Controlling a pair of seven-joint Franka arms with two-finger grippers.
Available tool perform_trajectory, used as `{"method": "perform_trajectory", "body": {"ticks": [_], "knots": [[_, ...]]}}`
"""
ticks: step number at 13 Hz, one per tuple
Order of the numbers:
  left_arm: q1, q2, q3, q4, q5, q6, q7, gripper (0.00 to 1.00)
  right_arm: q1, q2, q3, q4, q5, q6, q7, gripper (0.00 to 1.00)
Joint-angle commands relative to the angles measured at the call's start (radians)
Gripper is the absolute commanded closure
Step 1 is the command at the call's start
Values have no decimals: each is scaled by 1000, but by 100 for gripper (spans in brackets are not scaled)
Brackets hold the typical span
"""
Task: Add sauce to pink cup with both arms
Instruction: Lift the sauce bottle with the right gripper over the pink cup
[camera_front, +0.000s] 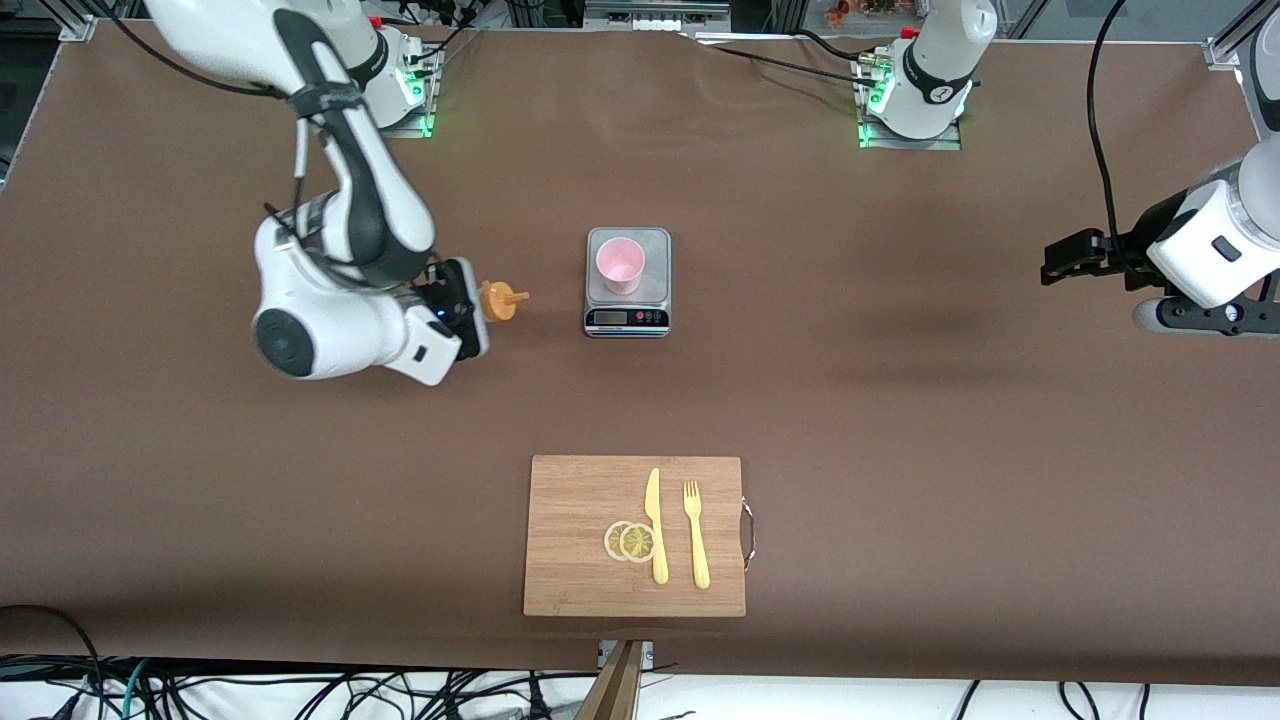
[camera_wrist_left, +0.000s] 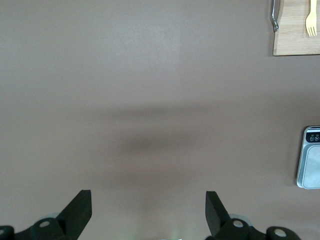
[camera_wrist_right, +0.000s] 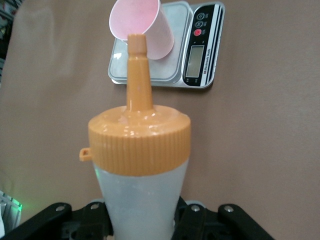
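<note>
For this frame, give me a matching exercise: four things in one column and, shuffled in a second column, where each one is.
Things:
1. pink cup
2. sauce bottle
3. yellow fork
4. left gripper

Places:
A. on the wooden cutting board, beside the yellow knife
B. open over bare table at the left arm's end
C. upright on the kitchen scale
D. held in the right gripper, nozzle pointing toward the cup

Pairs: 1-C, 2-D, 3-A, 4-B
</note>
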Motion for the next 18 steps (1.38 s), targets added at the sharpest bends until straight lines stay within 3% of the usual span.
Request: {"method": "perform_trajectory", "body": {"ticks": [1,5,9,14,18], "knots": [[-2,15,2,33,9,-15,25,0,93,-31,-9,-25,-101,33,142,94],[-2,15,2,33,9,-15,25,0,224,-31,-7,-28,-221,44,356,94],[0,18,1,33,9,-17,25,0,288,-24,-7,-48,-282,41,463,94],[0,18,2,33,9,-15,25,0,406,-19,-6,-48,-436,24,717,94],[0,18,2,33,9,-17,25,0,455,-11,-7,-47,-508,-8,846,94]]}}
